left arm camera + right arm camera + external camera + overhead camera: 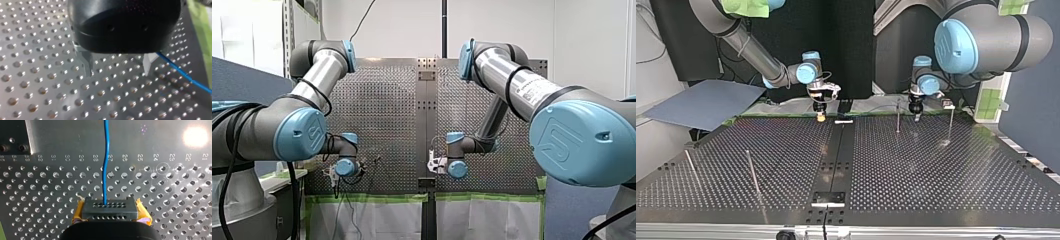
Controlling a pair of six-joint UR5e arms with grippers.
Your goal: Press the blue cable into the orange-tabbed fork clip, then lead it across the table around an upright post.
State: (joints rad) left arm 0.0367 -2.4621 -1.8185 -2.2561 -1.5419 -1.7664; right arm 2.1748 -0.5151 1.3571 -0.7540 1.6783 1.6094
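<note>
While both arms hang low at the near edge of the worktop [382,100] in the front view, my left tool [334,174] and my right tool [435,164] are too small there to read, and thin cables show. From the top view, my right tool [821,112], yellow-padded, sits at the far edge near the centre seam, and my left tool [915,112] is just beside an upright post [898,116]; more posts stand elsewhere, and I find no orange-tabbed clip. In the left wrist view, my left tool's metal fingers [86,63] stand apart with nothing between them, and the blue cable [183,73] runs just beside one finger, low over the holes. In the right wrist view, my right tool [110,213] is clamped on the blue cable [107,162], which leads straight ahead over bare worktop. I judge the task barely begun: pressing into the clip and routing round a post both remain.
</note>
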